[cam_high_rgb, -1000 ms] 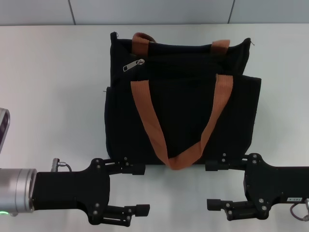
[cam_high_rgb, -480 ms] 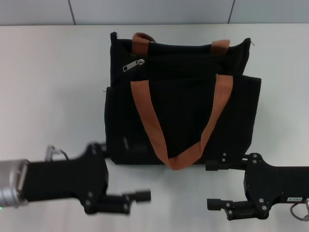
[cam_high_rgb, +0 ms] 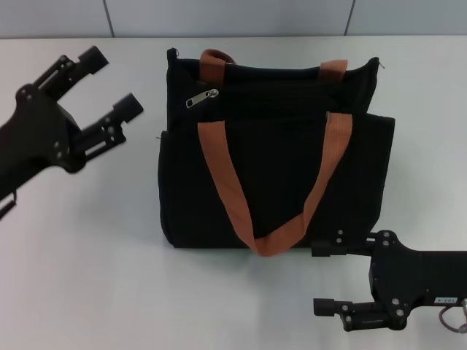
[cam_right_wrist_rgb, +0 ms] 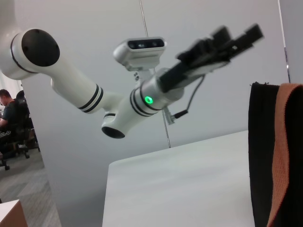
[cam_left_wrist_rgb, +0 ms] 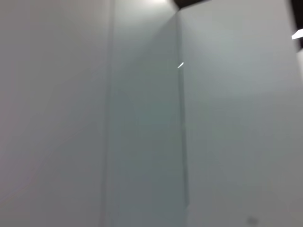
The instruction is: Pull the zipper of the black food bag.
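Note:
The black food bag point(cam_high_rgb: 277, 160) stands in the middle of the white table point(cam_high_rgb: 87, 240), with two rust-orange handles point(cam_high_rgb: 219, 171). The small silver zipper point(cam_high_rgb: 201, 98) with its pull tab lies at the bag's top left. My left gripper point(cam_high_rgb: 115, 82) is open, raised at the left of the bag, its fingers pointing towards the bag's top left corner and apart from it. It also shows in the right wrist view point(cam_right_wrist_rgb: 236, 37). My right gripper point(cam_high_rgb: 318, 278) is open and empty, low at the bag's front right corner. The bag's edge shows in the right wrist view point(cam_right_wrist_rgb: 262, 161).
A grey panelled wall point(cam_high_rgb: 233, 16) runs behind the table. The left wrist view shows only grey wall panels point(cam_left_wrist_rgb: 142, 123). A person sits on a chair far off in the right wrist view point(cam_right_wrist_rgb: 10, 118).
My left arm has swung up from the table's front left to the left of the bag's top, its fingers now pointing at the bag. The right arm and the bag have not moved.

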Controlling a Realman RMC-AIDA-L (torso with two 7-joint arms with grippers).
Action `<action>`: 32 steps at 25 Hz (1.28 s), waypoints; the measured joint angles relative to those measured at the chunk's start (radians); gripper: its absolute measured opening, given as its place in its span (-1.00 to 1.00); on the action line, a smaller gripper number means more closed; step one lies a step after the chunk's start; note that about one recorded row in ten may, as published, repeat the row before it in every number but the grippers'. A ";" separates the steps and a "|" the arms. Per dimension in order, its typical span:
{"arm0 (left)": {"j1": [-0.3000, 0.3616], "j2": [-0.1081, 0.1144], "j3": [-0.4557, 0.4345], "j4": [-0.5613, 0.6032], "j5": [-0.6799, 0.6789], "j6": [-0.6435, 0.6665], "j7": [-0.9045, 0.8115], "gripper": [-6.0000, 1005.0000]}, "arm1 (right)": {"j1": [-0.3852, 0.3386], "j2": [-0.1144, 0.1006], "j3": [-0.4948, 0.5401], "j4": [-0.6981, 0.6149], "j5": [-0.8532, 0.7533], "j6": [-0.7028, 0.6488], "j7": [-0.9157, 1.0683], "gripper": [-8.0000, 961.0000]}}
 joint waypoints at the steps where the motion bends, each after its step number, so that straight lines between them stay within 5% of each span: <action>1: -0.004 0.007 -0.001 0.002 0.003 -0.031 -0.002 0.65 | 0.000 0.000 0.000 0.000 0.000 0.000 0.000 0.59; 3: -0.023 0.030 0.007 0.003 0.040 -0.130 -0.003 0.65 | 0.000 0.000 0.000 0.000 0.000 0.000 0.000 0.60; 8: -0.071 0.043 0.011 0.014 0.171 -0.253 -0.018 0.65 | 0.000 -0.001 0.000 0.000 0.000 0.000 0.000 0.59; 18: -0.173 0.018 0.015 0.017 0.314 -0.434 -0.018 0.65 | 0.001 -0.002 0.000 0.000 0.000 -0.001 0.000 0.59; 29: -0.158 -0.011 -0.021 0.041 0.295 -0.400 0.027 0.65 | 0.005 -0.001 0.000 0.000 0.000 -0.001 0.000 0.57; 32: -0.146 -0.015 -0.023 0.041 0.276 -0.369 0.040 0.27 | 0.006 0.000 0.000 0.000 0.000 -0.001 0.000 0.56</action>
